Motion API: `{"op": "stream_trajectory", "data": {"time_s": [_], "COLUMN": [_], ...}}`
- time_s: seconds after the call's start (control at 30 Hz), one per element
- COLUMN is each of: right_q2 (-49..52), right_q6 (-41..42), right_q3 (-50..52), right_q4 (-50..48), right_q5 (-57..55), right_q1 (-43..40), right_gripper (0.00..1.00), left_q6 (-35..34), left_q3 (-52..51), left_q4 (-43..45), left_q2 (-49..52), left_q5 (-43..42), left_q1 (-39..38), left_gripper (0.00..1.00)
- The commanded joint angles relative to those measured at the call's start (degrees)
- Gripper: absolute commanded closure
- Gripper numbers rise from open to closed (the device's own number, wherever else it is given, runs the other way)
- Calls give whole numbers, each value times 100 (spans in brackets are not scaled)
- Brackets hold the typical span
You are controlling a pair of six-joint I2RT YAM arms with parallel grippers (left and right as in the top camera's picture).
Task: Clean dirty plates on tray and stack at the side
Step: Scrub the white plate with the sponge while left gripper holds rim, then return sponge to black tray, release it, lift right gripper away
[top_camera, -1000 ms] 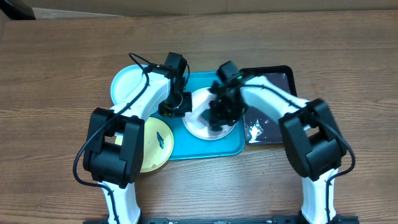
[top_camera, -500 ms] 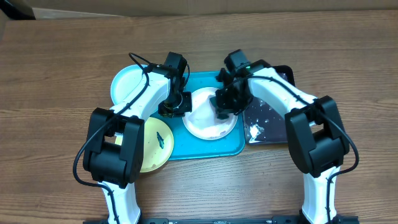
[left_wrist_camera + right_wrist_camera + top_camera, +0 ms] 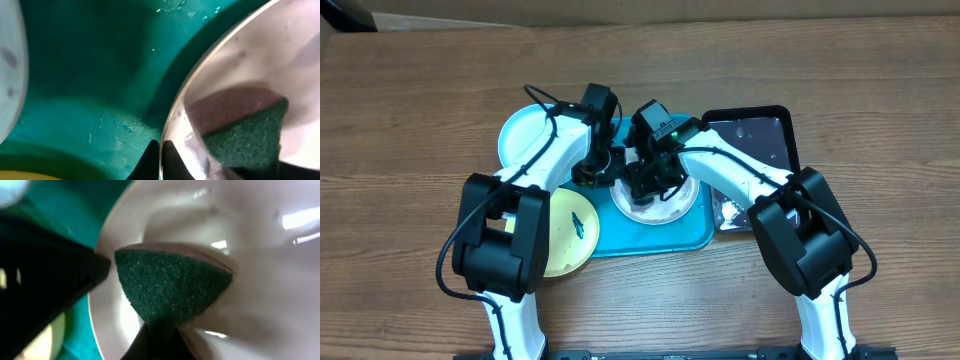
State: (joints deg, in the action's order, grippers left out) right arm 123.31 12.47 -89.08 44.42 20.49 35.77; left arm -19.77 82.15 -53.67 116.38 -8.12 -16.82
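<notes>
Since half a second ago my right gripper (image 3: 647, 180) has swung left across the white plate (image 3: 670, 208) and now sits just beside the left gripper (image 3: 600, 172). I count three plates (one per colour). The white plate lies in the teal tray (image 3: 620, 235). The light blue plate (image 3: 523, 135) is at its far-left corner. The yellow plate (image 3: 568, 232), with a dark smear, sits by its left edge. One black tray (image 3: 755, 130) stands to the right. The right fingers clamp a green sponge (image 3: 170, 292) against the white plate, and the left fingers pinch that plate's rim.
</notes>
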Motion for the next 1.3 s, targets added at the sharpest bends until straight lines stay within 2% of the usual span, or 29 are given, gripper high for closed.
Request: {"op": "stream_trajectory", "data": {"time_s": [0.0,0.17,0.53,0.77,0.87,1.1,1.27], "right_q2": [59,59,59,57,46,-378,-1228], "right_q6": [304,317,562,564,560,232,205], "right_q3": [-94,-94,-94,-101,-107,-144,-144], "right_q4": [-208,-413,-715,-811,-697,-284,-55], "right_q5": [-149,-295,-1346,-1484,-1252,369,402], "right_q1": [28,13,-28,-463,-715,-1043,-1353], "right_gripper": [96,96,96,96,96,96,96], "left_q6": [-79,-79,-79,-79,-79,-79,-81], "left_q3": [76,76,76,76,76,76,76], "left_q4": [-11,-33,-31,-33,-31,-24,-20], "left_q2": [61,61,61,61,61,61,61], "left_q5": [125,127,127,127,127,129,129], "left_q1": [-20,-20,-20,-20,-20,-20,-20], "left_gripper": [96,96,96,96,96,96,96]}}
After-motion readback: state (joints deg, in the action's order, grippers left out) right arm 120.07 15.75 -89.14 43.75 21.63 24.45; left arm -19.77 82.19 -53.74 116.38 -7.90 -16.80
